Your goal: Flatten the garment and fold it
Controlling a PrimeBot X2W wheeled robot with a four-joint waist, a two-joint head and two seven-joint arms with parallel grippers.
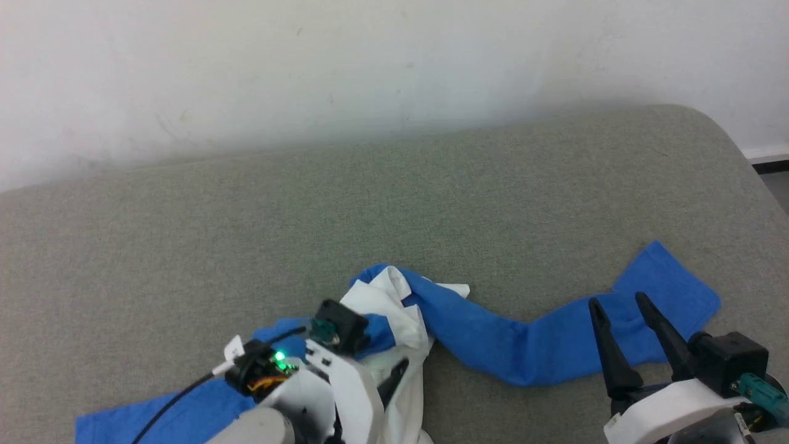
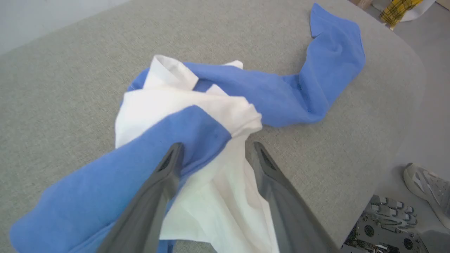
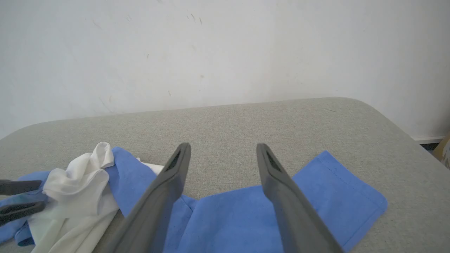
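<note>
The garment [image 1: 493, 342] lies crumpled on the grey-green cushion [image 1: 394, 203], its white body bunched in the middle [image 2: 197, 102]. One blue sleeve [image 1: 666, 290] trails out to the right and another [image 1: 154, 416] runs off to the lower left. My left gripper [image 2: 218, 144] is open and low over the bunch, one finger on the blue sleeve's shoulder end and the other over white cloth. Its dark fingers [image 3: 19, 187] also show at the left edge of the right wrist view. My right gripper [image 1: 616, 300] [image 3: 223, 144] stands open well above the table near the right sleeve's cuff end [image 3: 337, 196], holding nothing.
A white wall [image 1: 394, 61] runs behind the cushion. The cushion's rounded right edge [image 1: 749, 166] drops to the floor. In the left wrist view a pale shoe [image 2: 425, 186] and a yellow checked cloth [image 2: 397, 8] are on the floor beyond that edge.
</note>
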